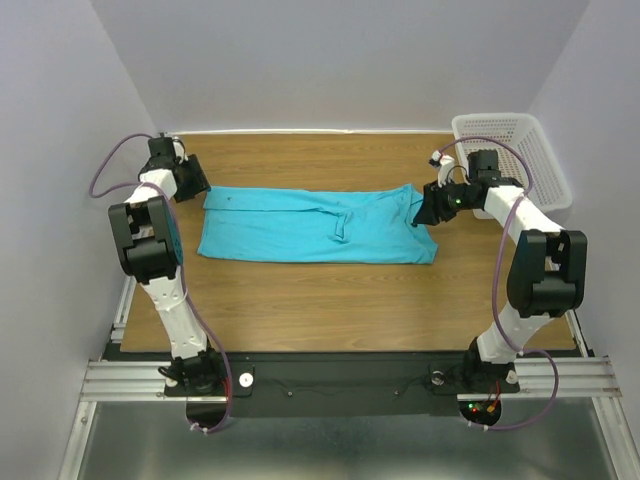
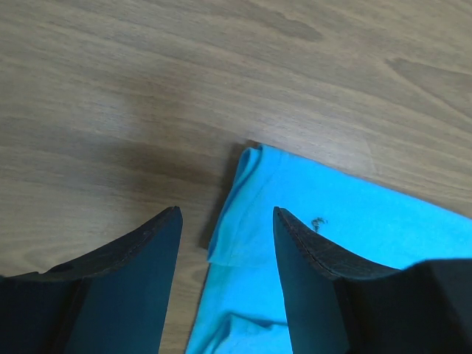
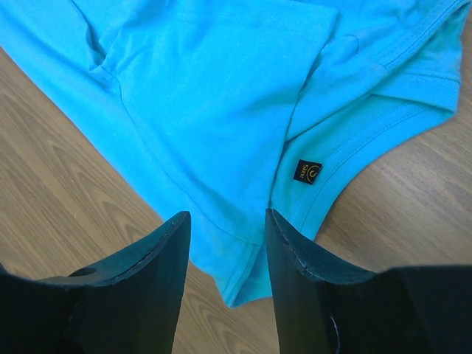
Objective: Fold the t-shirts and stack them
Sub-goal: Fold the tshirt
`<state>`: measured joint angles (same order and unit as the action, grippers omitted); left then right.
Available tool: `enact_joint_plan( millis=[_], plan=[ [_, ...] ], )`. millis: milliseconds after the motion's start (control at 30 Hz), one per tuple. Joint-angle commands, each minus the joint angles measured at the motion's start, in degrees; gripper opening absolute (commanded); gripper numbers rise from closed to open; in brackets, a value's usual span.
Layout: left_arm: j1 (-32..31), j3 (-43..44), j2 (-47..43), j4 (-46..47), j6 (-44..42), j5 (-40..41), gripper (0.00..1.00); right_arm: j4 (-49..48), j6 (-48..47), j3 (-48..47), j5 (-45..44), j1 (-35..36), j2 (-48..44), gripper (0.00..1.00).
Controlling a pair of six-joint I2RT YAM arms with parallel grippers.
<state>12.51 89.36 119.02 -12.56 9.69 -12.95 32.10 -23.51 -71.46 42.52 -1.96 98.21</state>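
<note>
Nearest the camera, the rail [image 1: 340, 378] is carrying both arm bases at the table's [image 1: 300, 300] near edge. At the far left, the left tool [image 1: 190, 180] is being held open just over the shirt's [image 1: 300, 225] left end. In its wrist view nothing is being gripped, and the doubled cloth edge is showing between the jaws.

The shirt is lying mid-table as a long flat band running left to right, apparently already folded lengthwise. At its right end the right tool [image 1: 425, 212] is likewise being held open above a corner, beside a small dark label [image 3: 307, 171]. The basket [image 1: 510, 140] is sitting at the far right corner, well apart from the shirt.

Judged from this, the ends are being lined up for a crosswise fold. Each tool should be lowered until every layer is being caught between the jaws. Both ends should then be lifted evenly so the band is not being skewed.
</note>
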Motion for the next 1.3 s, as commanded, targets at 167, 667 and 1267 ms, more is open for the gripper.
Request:
enact_joint_plan(
  millis=[167,667,1267],
  plan=[
    [-1.1,6.5,3.6,-5.2,-3.2,-1.4,0.62,-2.7,1.2,0.4,1.2,-0.2,-0.6,0.51],
    [-2.5,8.2,8.1,-8.1,-3.3,-5.3,0.40,-3.1,1.8,1.4,-0.2,-0.2,-1.4,0.51],
    [8.7,-27.0,-19.2,-0.9,9.3,0.3,0.00,-6.0,5.8,-1.8,-4.8,-0.2,1.8,0.51]
  ],
)
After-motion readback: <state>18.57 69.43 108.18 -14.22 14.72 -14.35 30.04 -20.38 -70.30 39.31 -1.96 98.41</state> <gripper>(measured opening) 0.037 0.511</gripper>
